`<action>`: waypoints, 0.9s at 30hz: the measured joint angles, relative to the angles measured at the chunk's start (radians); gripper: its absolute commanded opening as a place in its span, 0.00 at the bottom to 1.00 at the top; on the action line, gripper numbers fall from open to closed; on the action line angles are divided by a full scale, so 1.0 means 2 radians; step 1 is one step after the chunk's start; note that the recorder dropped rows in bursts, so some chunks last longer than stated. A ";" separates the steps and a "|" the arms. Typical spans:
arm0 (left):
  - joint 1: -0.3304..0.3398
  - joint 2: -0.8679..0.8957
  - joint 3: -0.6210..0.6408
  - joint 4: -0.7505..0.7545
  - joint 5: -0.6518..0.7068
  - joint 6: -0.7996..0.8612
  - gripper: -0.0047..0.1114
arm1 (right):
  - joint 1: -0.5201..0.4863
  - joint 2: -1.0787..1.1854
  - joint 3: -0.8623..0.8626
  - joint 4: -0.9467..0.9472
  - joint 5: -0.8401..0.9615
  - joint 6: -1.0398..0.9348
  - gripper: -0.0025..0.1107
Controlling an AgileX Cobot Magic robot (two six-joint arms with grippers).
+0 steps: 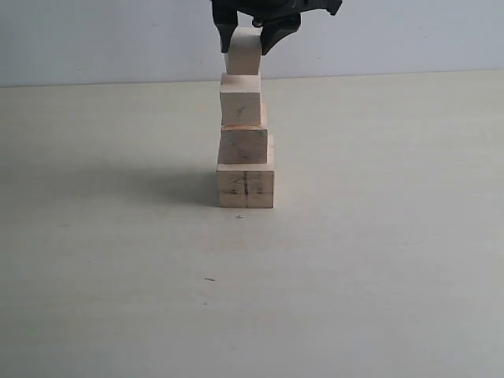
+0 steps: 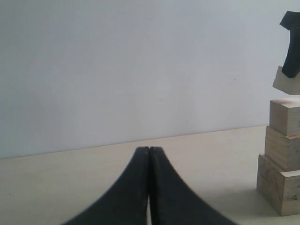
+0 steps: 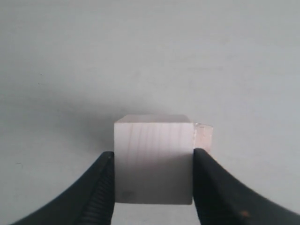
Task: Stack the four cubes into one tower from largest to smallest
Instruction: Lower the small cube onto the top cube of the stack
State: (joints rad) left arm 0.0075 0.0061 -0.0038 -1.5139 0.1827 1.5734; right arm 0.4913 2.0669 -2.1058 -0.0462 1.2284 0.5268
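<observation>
Three of the four cubes stand stacked on the table. The largest cube (image 1: pixel 246 187), with a dark line on its face, is at the base. The second cube (image 1: pixel 244 146) sits on it and the third cube (image 1: pixel 240 98) on that. My right gripper (image 1: pixel 250 39) is shut on the smallest cube (image 1: pixel 242 55) directly over the tower. In the left wrist view the smallest cube (image 2: pixel 287 83) hangs slightly tilted just above the third cube (image 2: pixel 285 116). The right wrist view shows the smallest cube (image 3: pixel 153 159) clamped between both fingers. My left gripper (image 2: pixel 149 149) is shut and holds nothing, off to the side of the tower.
The pale table (image 1: pixel 378 260) runs back to a plain light wall (image 1: pixel 409 35). A small dark mark (image 1: pixel 209 279) lies on the table in front of the tower.
</observation>
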 measured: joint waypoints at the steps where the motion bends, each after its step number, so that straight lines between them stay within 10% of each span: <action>1: 0.000 0.000 0.000 0.000 0.000 0.000 0.04 | 0.000 0.000 0.000 0.000 0.000 0.000 0.35; 27: 0.000 0.000 0.000 0.000 0.000 0.000 0.04 | 0.000 -0.010 0.010 0.023 0.000 0.004 0.32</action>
State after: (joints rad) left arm 0.0075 0.0061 -0.0038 -1.5139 0.1827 1.5734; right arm 0.4913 2.0460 -2.0857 0.0000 1.2284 0.5350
